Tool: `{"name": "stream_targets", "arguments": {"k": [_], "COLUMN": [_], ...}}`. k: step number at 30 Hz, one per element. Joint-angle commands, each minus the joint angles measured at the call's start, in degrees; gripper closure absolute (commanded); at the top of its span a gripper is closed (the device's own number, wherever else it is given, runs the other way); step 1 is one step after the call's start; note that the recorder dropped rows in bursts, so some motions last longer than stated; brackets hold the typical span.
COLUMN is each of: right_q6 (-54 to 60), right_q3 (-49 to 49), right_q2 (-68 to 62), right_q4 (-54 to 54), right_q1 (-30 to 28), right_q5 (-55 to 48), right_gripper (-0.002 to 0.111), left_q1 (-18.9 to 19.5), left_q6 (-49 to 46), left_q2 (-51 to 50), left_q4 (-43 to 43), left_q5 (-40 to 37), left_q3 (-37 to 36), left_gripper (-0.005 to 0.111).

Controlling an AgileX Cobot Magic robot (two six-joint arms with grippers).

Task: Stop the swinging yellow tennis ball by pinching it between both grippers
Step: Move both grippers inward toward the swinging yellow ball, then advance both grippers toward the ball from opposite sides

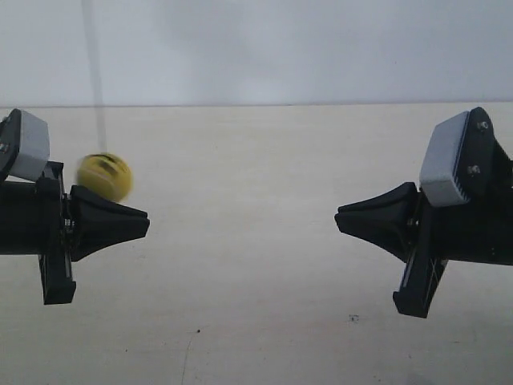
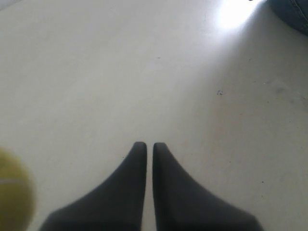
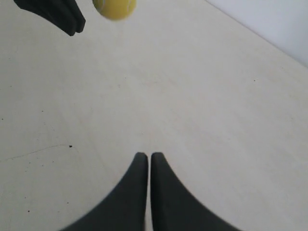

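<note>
Yellow, fuzzy and motion-blurred, the tennis ball [image 1: 105, 176] hangs on a thin dark string [image 1: 98, 104] that shows only as a faint grey streak against the white wall [image 1: 304, 48]. I record it over the upper slope of the left gripper [image 1: 146, 224], the arm at the exterior view's left, just beside that arm's grey-white box [image 1: 29, 144]. I cannot confirm from the exterior view whether ball and gripper touch. In the right wrist view the ball sits close beside the left gripper's tip with a small gap between them. The left wrist view catches only a blurred yellow edge of it alongside the finger base.

Left gripper: two matte black tapered fingers [image 2: 120, 192] drawn together into a cone, with a thin slit between them and not around the ball. Right gripper [image 1: 340, 218]: the same black cone shape, its fingers [image 3: 178, 202] equally closed, with a ribbed grey-white box [image 1: 445, 160] mounted above. It is well apart from the ball, and its tip points toward the left gripper.

Both tips are roughly level above a smooth pale cream table [image 1: 256, 281] with a few dark specks.
</note>
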State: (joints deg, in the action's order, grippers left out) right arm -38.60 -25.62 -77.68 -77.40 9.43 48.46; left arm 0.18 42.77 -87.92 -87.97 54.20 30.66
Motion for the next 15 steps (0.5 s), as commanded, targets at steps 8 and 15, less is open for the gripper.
{"name": "stream_targets", "arguments": {"k": [8, 15], "right_q6": [1.19, 3.93], "right_q3": [0.28, -0.39], "right_q2": [-0.23, -0.23], "right_q4": [0.16, 1.14], "right_q1": [-0.22, -0.22], "right_q5": [0.99, 0.86], "right_gripper": [0.108, 0.108], "left_q1": [-0.07, -0.07], "left_q6": [-0.38, -2.52], "left_q2": [0.19, 0.19], "left_q4": [0.35, 2.52], "left_q5": [-0.11, -1.98], "left_q3": [0.38, 1.91], "left_gripper": [0.102, 0.102]}}
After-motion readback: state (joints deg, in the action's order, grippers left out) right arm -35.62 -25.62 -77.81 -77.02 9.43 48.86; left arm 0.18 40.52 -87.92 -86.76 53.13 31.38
